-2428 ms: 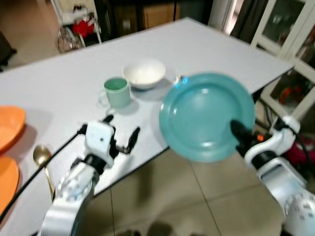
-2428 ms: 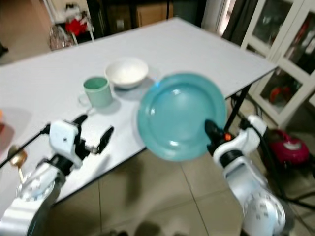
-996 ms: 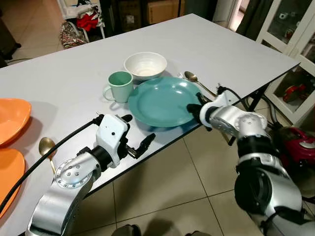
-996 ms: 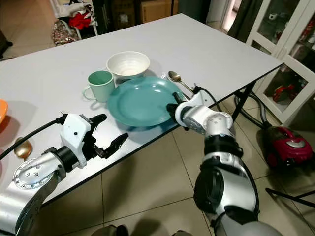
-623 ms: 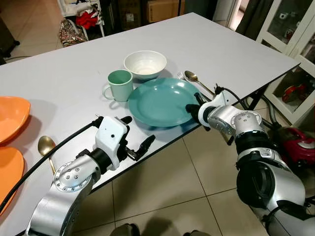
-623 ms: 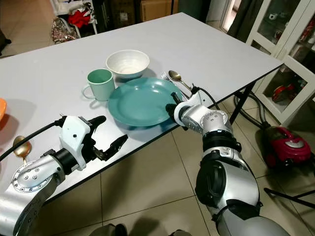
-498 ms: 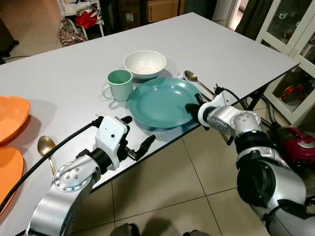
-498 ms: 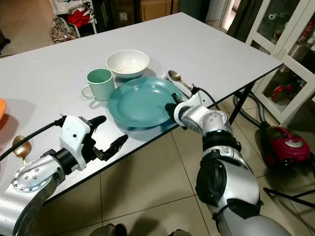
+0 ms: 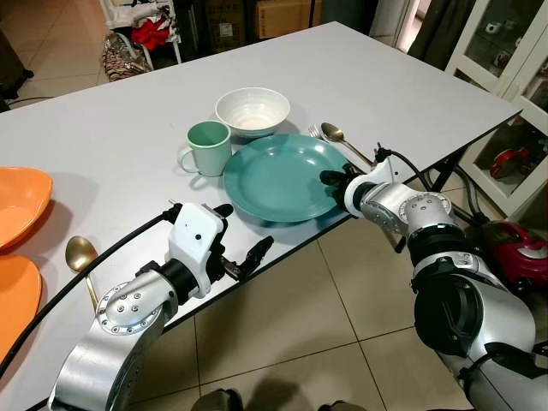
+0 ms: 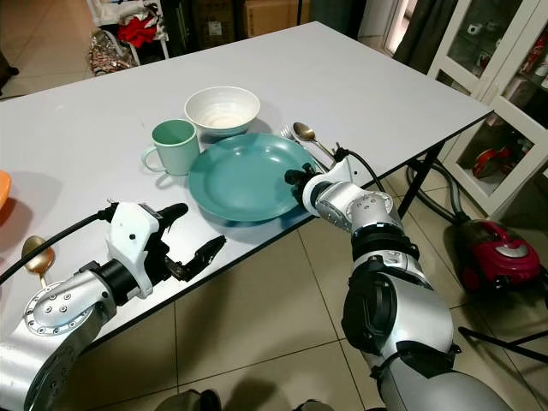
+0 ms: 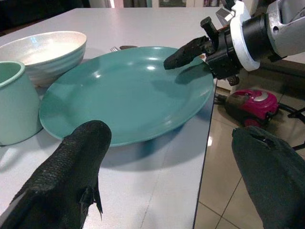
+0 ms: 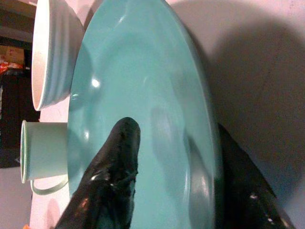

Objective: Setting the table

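From the head cameras I see the teal plate [image 9: 280, 177] tilted on the white table [image 9: 111, 128], just beside the mint mug [image 9: 206, 147] and the white bowl [image 9: 252, 112]. My right gripper [image 9: 336, 181] sits at the plate's near edge.

Left wrist view: my left gripper [image 11: 176, 176] hovers with fingers spread wide.

Right wrist view: one finger [image 12: 112, 176] lies over the plate's rim, the other under it, parted with the rim between them.

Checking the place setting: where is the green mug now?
The mug stands on the table's middle, just left of the teal plate, beside the white bowl.
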Controlling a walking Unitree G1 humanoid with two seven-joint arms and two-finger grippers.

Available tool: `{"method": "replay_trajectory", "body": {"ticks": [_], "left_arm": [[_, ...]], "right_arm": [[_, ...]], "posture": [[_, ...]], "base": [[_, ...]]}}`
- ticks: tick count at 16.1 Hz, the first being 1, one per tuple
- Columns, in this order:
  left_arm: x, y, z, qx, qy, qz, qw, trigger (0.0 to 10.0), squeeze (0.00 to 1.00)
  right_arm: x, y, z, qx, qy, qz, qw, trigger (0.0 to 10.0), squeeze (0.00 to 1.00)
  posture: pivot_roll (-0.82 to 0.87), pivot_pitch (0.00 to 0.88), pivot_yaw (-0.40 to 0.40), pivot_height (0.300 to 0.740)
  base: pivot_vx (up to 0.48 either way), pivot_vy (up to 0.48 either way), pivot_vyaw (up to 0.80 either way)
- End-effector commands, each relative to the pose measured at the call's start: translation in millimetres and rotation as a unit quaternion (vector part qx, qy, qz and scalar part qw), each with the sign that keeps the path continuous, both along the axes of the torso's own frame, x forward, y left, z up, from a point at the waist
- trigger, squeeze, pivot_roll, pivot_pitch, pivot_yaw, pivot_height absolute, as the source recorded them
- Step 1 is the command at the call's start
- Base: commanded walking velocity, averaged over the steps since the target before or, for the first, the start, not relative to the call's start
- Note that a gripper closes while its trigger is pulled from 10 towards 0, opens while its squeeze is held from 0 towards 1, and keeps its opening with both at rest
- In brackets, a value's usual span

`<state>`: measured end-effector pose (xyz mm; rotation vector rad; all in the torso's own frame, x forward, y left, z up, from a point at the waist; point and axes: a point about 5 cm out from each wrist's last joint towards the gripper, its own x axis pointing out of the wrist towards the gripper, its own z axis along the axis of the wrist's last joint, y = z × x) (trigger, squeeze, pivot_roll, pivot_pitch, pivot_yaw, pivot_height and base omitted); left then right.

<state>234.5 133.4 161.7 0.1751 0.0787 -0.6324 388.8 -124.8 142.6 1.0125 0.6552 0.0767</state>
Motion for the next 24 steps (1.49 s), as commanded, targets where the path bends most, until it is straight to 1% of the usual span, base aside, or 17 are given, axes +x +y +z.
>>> {"method": "replay_trajectory", "body": {"ticks": [1,5,6,8,9,10,12,15,16,17,18,19,20,21,22,23,24], "left_arm": [[0.1,-2.8,2,0.001,-0.002,-0.005,1.000,10.0,0.00],[-0.4,-2.4,1,0.001,-0.001,-0.005,1.000,10.0,0.00],[-0.5,-2.6,1,0.001,-0.001,-0.007,1.000,10.0,0.00],[-0.1,-2.3,1,0.001,-0.002,-0.007,1.000,10.0,0.00],[0.7,-2.3,1,0.002,-0.003,-0.006,1.000,10.0,0.00],[0.9,-2.2,1,0.001,-0.003,-0.005,1.000,10.0,0.00],[0.7,-1.8,1,0.000,-0.003,-0.004,1.000,10.0,0.00],[0.1,-0.9,0,-0.004,-0.001,-0.006,1.000,10.0,0.00],[0.7,-0.7,1,-0.005,-0.001,-0.006,1.000,10.0,0.00],[2.7,-0.6,1,-0.011,-0.002,-0.004,1.000,10.0,0.00],[3.6,-0.4,2,-0.015,-0.003,-0.002,1.000,10.0,0.00],[4.5,0.2,2,-0.021,-0.004,0.003,1.000,10.0,0.00],[5.1,1.1,3,-0.028,-0.009,0.014,0.999,10.0,0.00],[5.8,2.3,4,-0.041,-0.013,0.032,0.999,10.0,0.00],[6.8,3.9,4,-0.051,-0.014,0.054,0.997,10.0,0.00],[8.5,6.4,4,-0.057,-0.019,0.088,0.994,10.0,0.00],[9.8,7.9,4,-0.058,-0.024,0.110,0.992,10.0,0.00]], "right_arm": [[3.7,-1.0,8,-0.005,-0.013,0.000,1.000,10.0,1.00],[2.1,-9.0,8,-0.018,-0.023,0.003,1.000,10.0,1.00],[-0.1,-14.7,9,-0.016,-0.025,0.006,1.000,10.0,1.00],[-4.0,-20.3,9,-0.017,-0.027,0.011,0.999,10.0,1.00],[-11.3,-28.6,8,-0.010,-0.024,0.013,1.000,10.0,1.00],[-15.0,-32.0,7,-0.008,-0.023,0.015,1.000,10.0,1.00],[-29.8,-46.7,4,-0.012,-0.022,0.016,1.000,10.0,1.00],[-54.1,-61.5,13,-0.002,-0.045,0.025,0.999,10.0,1.00],[-59.9,-64.7,15,-0.006,-0.049,0.030,0.998,10.0,1.00],[-74.3,-74.9,21,-0.019,-0.062,0.031,0.997,10.0,1.00],[-79.8,-79.3,24,-0.028,-0.067,0.027,0.997,10.0,1.00],[-88.3,-86.1,30,-0.048,-0.077,0.019,0.996,10.0,1.00],[-100.1,-96.7,40,-0.096,-0.095,0.002,0.991,10.0,1.00],[-108.3,-102.5,47,-0.139,-0.109,-0.009,0.984,10.0,1.00],[-114.7,-105.7,53,-0.195,-0.120,-0.015,0.973,10.0,1.00],[-124.0,-107.9,64,-0.314,-0.148,-0.027,0.937,10.0,1.00],[-129.9,-101.9,72,-0.410,-0.193,-0.026,0.891,10.0,0.00]], "posture": [[-0.07,0.102,0.022,0.740],[-0.07,0.098,0.024,0.740],[-0.07,0.096,0.024,0.740],[-0.07,0.095,0.025,0.740],[-0.07,0.093,0.027,0.740],[-0.08,0.093,0.027,0.740],[-0.08,0.092,0.032,0.740],[-0.08,0.093,0.044,0.740],[-0.09,0.093,0.048,0.740],[-0.09,0.091,0.054,0.740],[-0.09,0.091,0.055,0.740],[-0.10,0.090,0.056,0.740],[-0.10,0.089,0.056,0.740],[-0.10,0.090,0.057,0.740],[-0.11,0.091,0.057,0.740],[-0.11,0.092,0.058,0.740],[-0.12,0.093,0.059,0.740]], "base": [[0.000,0.000,0.00],[0.000,0.000,0.00],[0.000,0.000,0.00],[0.000,0.000,0.00],[0.000,0.000,0.00],[0.000,0.000,0.00],[0.000,0.000,0.00],[0.000,0.000,0.00],[0.000,0.000,0.00],[0.000,0.000,0.00],[0.000,0.000,0.00],[0.000,0.000,0.00],[0.000,0.000,0.00],[0.000,0.000,0.00],[0.000,0.000,0.00],[0.000,0.000,0.00],[0.000,0.000,0.00]]}}
